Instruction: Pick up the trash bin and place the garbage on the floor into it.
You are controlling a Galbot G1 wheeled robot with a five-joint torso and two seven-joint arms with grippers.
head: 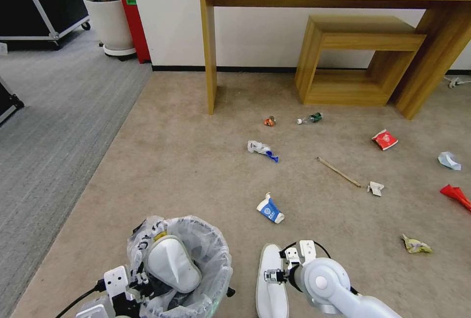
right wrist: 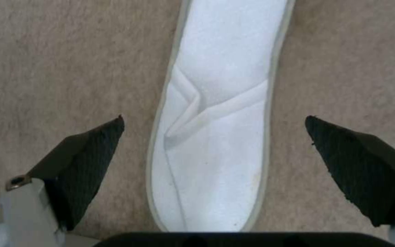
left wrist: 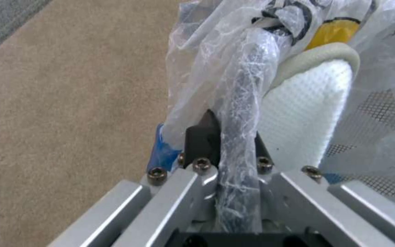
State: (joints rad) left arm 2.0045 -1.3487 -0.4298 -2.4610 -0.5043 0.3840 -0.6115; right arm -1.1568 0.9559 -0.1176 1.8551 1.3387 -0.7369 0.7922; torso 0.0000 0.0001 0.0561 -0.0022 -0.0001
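Trash bin (head: 196, 264) rim sits pinched between the closed jaws of our left gripper (left wrist: 227, 137), bag and all, with one white slipper (head: 171, 264) already inside it. Our right gripper (right wrist: 213, 137) hangs with jaws spread wide, the second slipper (right wrist: 216, 137) lying on the floor (head: 186, 161) between and below them. Beyond those jaws we count one bottle (head: 310, 119), one stick (head: 338, 172), one blue cup (head: 270, 209) and seven wrappers or scraps. We judge the task barely begun.
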